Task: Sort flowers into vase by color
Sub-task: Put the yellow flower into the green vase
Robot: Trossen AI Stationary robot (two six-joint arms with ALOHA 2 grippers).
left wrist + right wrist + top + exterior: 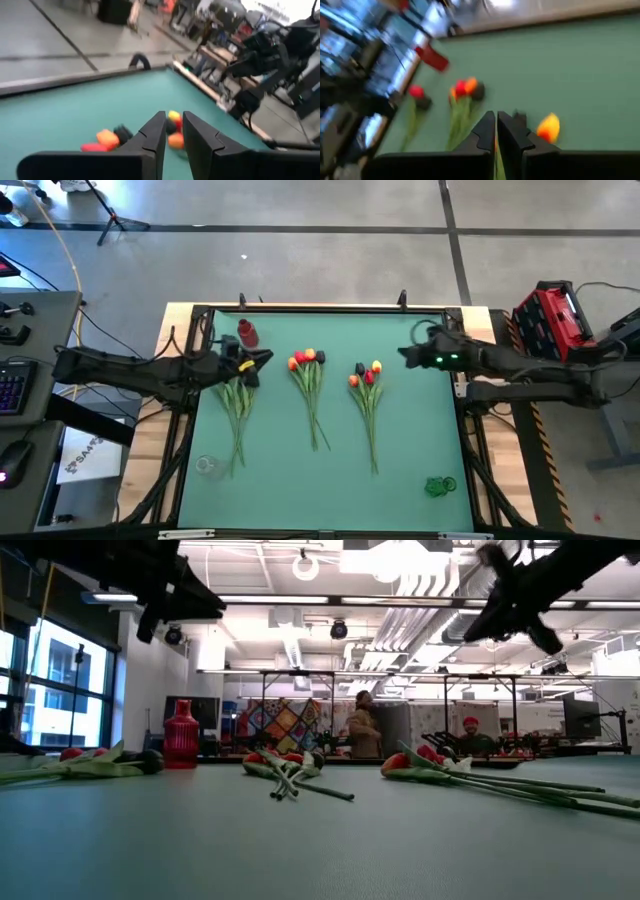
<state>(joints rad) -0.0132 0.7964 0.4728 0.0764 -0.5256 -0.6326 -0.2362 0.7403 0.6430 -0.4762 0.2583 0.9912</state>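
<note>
Hovering over the left bunch of flowers (238,402), my left gripper (258,360) is showing a narrow gap between its fingers (152,135) and holding nothing, while my right gripper (407,356) is moving beside the right bunch (368,395), nearly shut and empty. I'm judging these tulips light, floppy and easily crushed, so I'm planning to pinch mid-stem; open mat (420,420) is lying ahead, with the red vase (248,333) just beyond the left gripper.

Even overhead light, blurred wrist views

Ceiling strip lights (300,600) glare white in the low view; the green table (410,450) is evenly lit with faint shadows. Both wrist views smear, the flowers (465,90) soft-edged blobs.
</note>
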